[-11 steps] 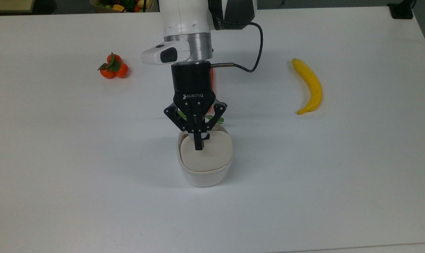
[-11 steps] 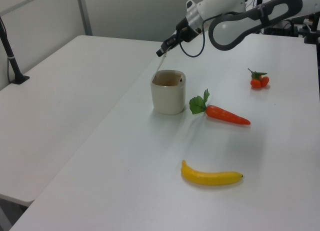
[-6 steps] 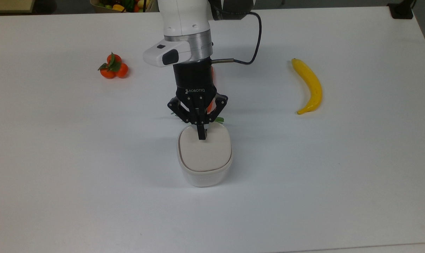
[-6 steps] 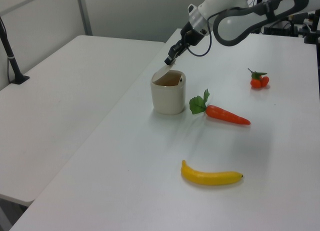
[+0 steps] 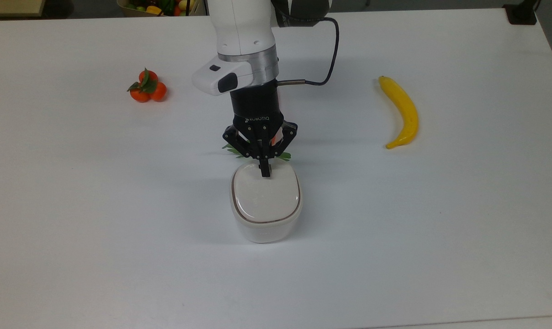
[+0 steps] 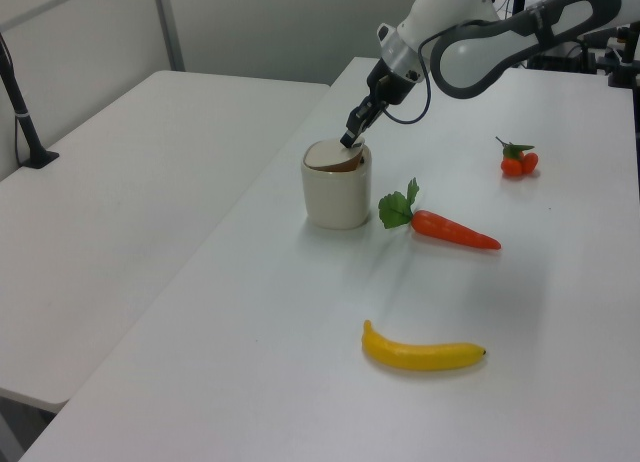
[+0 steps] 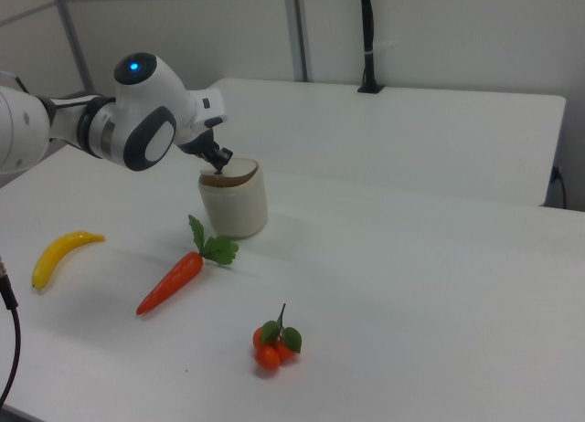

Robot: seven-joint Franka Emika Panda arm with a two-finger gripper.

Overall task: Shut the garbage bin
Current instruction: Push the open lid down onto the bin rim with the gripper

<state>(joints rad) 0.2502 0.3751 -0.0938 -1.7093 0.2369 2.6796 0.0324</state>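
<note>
Fingertips are seen drawn together into one black point, nothing gripped between them, and that point of the gripper [image 5: 265, 172] is pressed onto the far edge of the lid [image 5: 265, 195] of the garbage bin [image 5: 265, 226], near the middle of the white table [image 5: 440, 228]. The lid is tipped (raised on the left view's right, dark gap visible beneath), so closure is judged nearly made, not finished. The deciding relation is plain: lid directly below the tip, with the bin's long axis running from the gripper toward the top view's bottom. A straight downward push is called for. Just behind the bin, the carrot [image 6: 455, 229] is left untouched; banana [image 5: 403, 112] and tomatoes [image 5: 148, 87] lie well apart.
</note>
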